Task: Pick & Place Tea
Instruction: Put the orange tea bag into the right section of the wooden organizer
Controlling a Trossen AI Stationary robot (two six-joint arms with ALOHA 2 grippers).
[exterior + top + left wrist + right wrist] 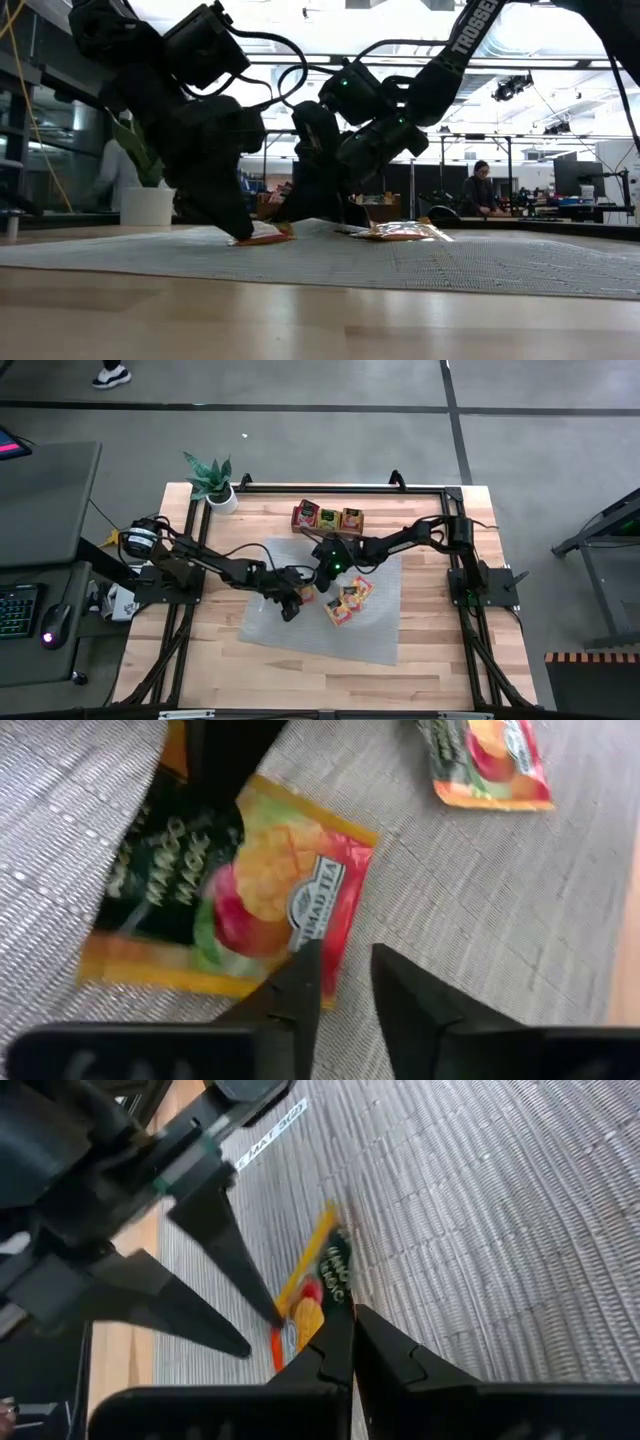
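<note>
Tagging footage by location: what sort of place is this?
Probably a robotics lab or workshop: a concrete floor with taped lines, ceiling lights over benches, and a person seated at monitors behind the table.

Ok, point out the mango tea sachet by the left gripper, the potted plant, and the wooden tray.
mango tea sachet (250,890): left wrist view, on its printed fruit.
left gripper (345,982): left wrist view, between its fingertips.
potted plant (222,499): high view, on its white pot.
wooden tray (328,518): high view, on its middle compartment.

Tea sachet (240,890): glossy printed foil. Mat (480,910): grey, coarse woven ribbing. Table (430,680): pale wood planks, smooth.
</note>
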